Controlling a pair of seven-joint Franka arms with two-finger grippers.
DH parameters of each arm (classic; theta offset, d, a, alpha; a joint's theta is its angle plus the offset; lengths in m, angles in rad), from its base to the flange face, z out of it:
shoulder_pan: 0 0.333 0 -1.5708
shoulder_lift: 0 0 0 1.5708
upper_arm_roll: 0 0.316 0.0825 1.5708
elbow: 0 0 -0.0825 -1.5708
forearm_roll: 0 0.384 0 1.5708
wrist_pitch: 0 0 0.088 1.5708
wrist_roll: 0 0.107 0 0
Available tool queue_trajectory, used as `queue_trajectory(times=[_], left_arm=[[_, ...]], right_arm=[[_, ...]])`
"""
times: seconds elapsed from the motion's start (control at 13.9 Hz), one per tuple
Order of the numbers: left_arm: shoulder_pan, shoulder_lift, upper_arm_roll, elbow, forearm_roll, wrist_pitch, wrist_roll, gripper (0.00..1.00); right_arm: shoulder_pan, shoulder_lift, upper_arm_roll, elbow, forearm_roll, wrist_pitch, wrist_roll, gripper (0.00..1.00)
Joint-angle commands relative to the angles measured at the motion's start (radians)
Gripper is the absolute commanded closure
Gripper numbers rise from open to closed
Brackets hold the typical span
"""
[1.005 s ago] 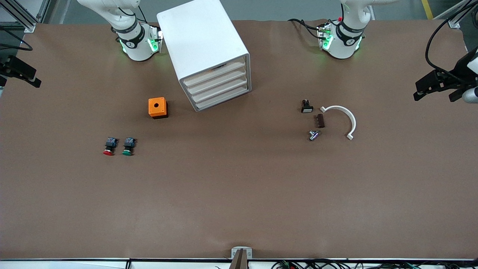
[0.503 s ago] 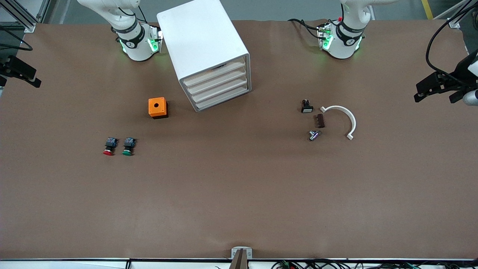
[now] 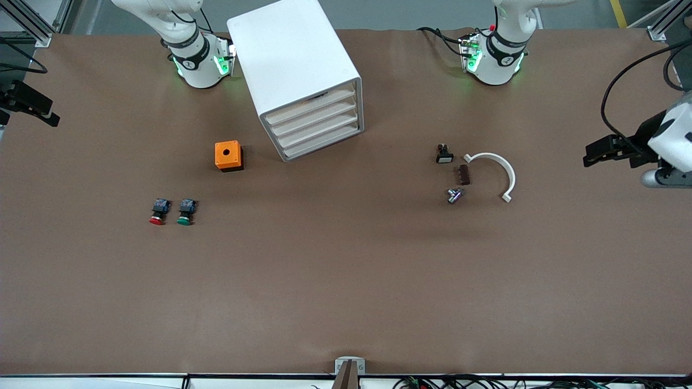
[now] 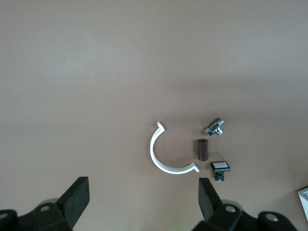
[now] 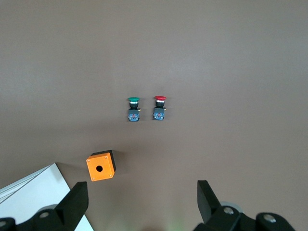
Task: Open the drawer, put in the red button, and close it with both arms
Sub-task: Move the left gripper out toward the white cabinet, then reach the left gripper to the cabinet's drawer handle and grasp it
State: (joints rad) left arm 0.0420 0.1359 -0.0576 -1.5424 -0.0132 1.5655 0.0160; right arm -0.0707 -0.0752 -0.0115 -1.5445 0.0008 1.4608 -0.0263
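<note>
both arm bases (image 3: 197,59) cut off at top edge, cabinet (image 5: 33,192) corner cropped in right wrist view

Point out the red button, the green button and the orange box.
red button (image 3: 157,220), front view, on its red cap
green button (image 3: 184,220), front view, on its green cap
orange box (image 3: 227,154), front view, on its top face

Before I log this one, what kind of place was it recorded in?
Probably a robotics lab or test cell, not a home. Two arm bases are bolted onto a table covered in brown matting, aluminium framing stands at its corner, and staged parts lie about: a drawer cabinet and buttons.
</note>
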Motion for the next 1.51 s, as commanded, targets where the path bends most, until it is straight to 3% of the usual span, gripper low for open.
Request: queue_trajectory(times=[0.0, 0.36, 0.65, 1.22, 1.44], left_arm=[[-0.007, 0.082, -0.013, 0.027, -0.026, 0.010, -0.007, 0.00], [-0.036, 0.184, -0.016, 0.030, -0.144, 0.093, -0.011, 0.00], [-0.132, 0.248, -0.016, 0.030, -0.160, 0.160, -0.220, 0.00], [-0.293, 0.309, -0.019, 0.031, -0.223, 0.171, -0.528, 0.00], [-0.307, 0.344, -0.021, 0.074, -0.382, 0.171, -0.709, 0.00]], right_arm=[[-0.009, -0.029, 0.007, -0.028, 0.005, 0.001, 0.011, 0.00], [-0.009, -0.029, 0.007, -0.028, 0.004, 0.001, 0.011, 0.00], [-0.009, -0.029, 0.007, -0.028, 0.004, 0.001, 0.011, 0.00], [-0.011, -0.029, 0.005, -0.028, 0.004, 0.001, 0.011, 0.00], [-0.009, -0.029, 0.007, -0.028, 0.005, 0.001, 0.011, 0.00]])
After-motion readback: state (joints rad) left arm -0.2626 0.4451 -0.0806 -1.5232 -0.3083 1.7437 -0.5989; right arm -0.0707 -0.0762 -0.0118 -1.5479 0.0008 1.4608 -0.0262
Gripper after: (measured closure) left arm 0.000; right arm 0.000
